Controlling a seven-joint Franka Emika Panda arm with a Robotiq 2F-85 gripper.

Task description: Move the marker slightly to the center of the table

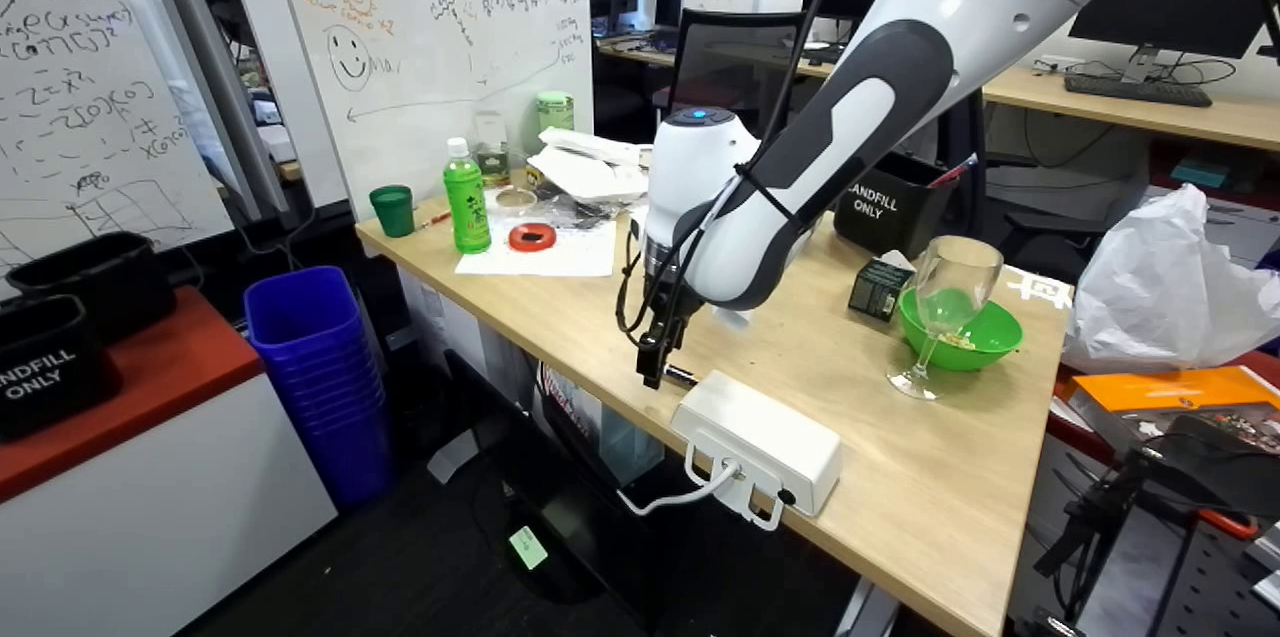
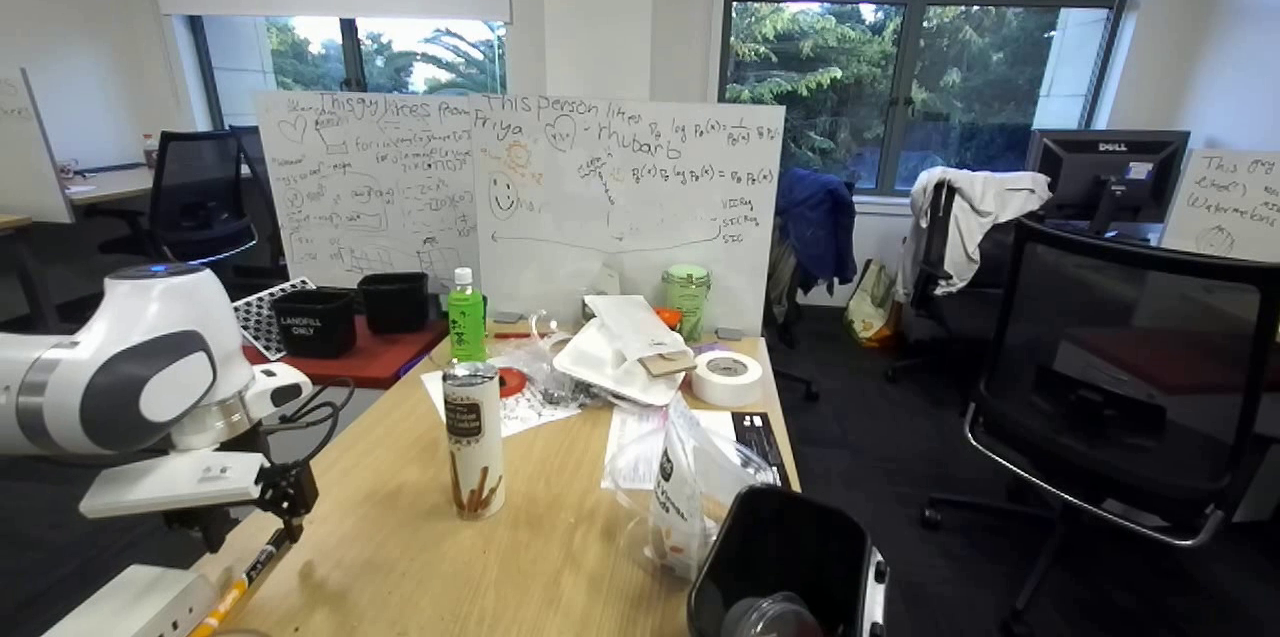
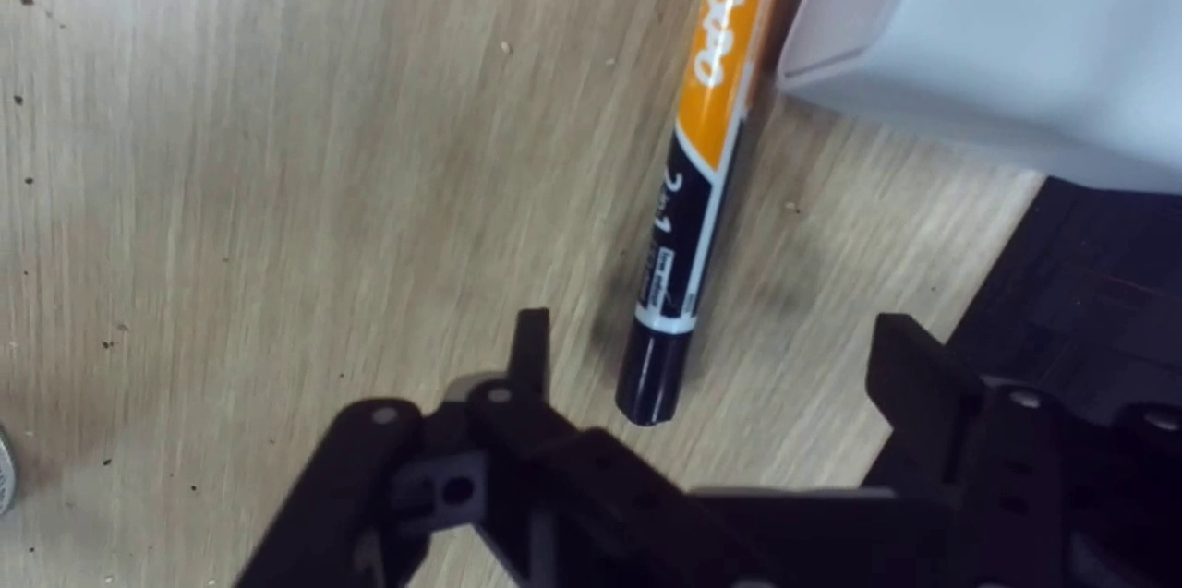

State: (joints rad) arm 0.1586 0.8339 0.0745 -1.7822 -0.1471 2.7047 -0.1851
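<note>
The marker is an orange and black pen with a black cap. It lies on the table (image 1: 900, 457) near its long edge, beside the white power strip (image 1: 765, 427). In the wrist view the marker (image 3: 688, 210) runs from the top edge down, and its cap end reaches between my fingers. It also shows in both exterior views (image 1: 681, 375) (image 2: 240, 582). My gripper (image 3: 713, 330) is open, one finger on each side of the cap, both apart from it; the left finger is nearer. The gripper is low over the table in both exterior views (image 1: 655, 367) (image 2: 250, 527).
The power strip (image 3: 997, 43) stands close to the marker's right side. A wine glass (image 1: 945, 317), a green bowl (image 1: 985, 337) and a small dark box (image 1: 880, 287) stand farther along. A tall can (image 2: 473, 437), green bottle (image 2: 466, 317) and black bin (image 2: 790, 557) also stand there.
</note>
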